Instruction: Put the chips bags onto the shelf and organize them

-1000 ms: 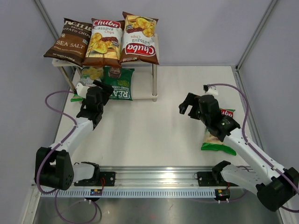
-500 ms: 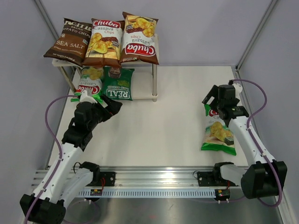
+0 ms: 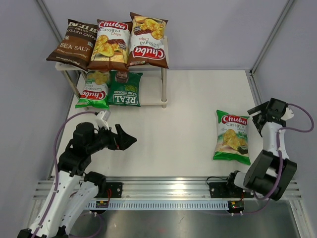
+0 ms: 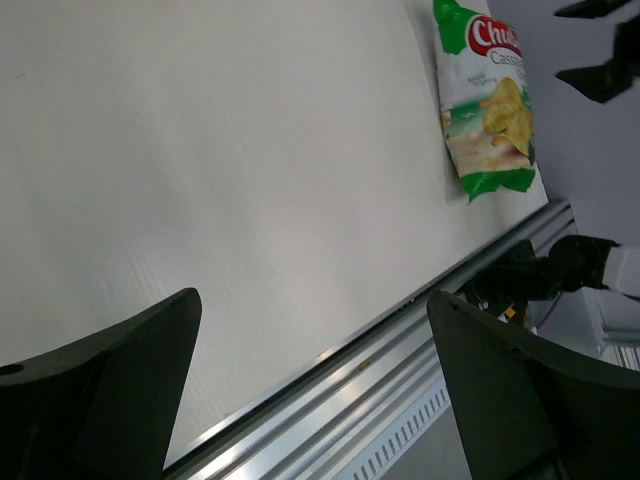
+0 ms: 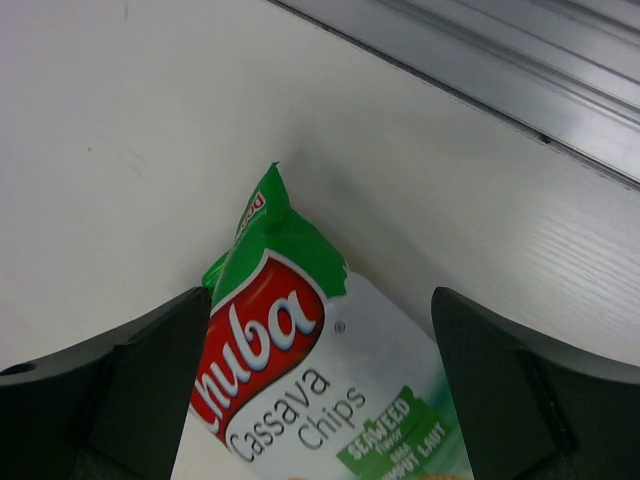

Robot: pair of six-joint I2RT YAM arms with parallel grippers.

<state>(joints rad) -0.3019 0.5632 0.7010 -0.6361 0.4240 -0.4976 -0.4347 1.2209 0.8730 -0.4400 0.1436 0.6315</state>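
1. Labels on the upper board of the shelf [image 3: 152, 91], at 11 o'clock in the top view: dark brown bag [image 3: 72, 43] reads "SEA SALT"; brown/white bag [image 3: 110, 44] reads "Chuba Cassava Chips"; a second brown/white Chuba bag [image 3: 147, 42] has the same print, turned upside down.
2. Lower board: green Chuba bag [image 3: 94, 89] beside dark green bag [image 3: 126, 89] marked "REAL", lettering inverted. Their far ends are hidden under the upper board.
3. Sixth bag, green Chuba [image 3: 232, 136], lies flat on the tabletop [image 3: 168, 124] at 4 o'clock, well apart from the shelf. Right wrist view reads "huba Cassava Chips"; the first letter is cut off by a finger and the small green-panel print is hard to read.
4. Left arm is folded low at 8 o'clock, with the left claw [image 3: 127, 139] pointing toward 3 o'clock. Jaws are spread wide with nothing between them.
5. Right arm is doubled back at 3 o'clock, with the right claw [image 3: 256, 118] just beside the loose bag's top corner, not touching it. Jaws are wide apart and empty.
6. Left wrist view shows the loose bag far off at 1 o'clock.
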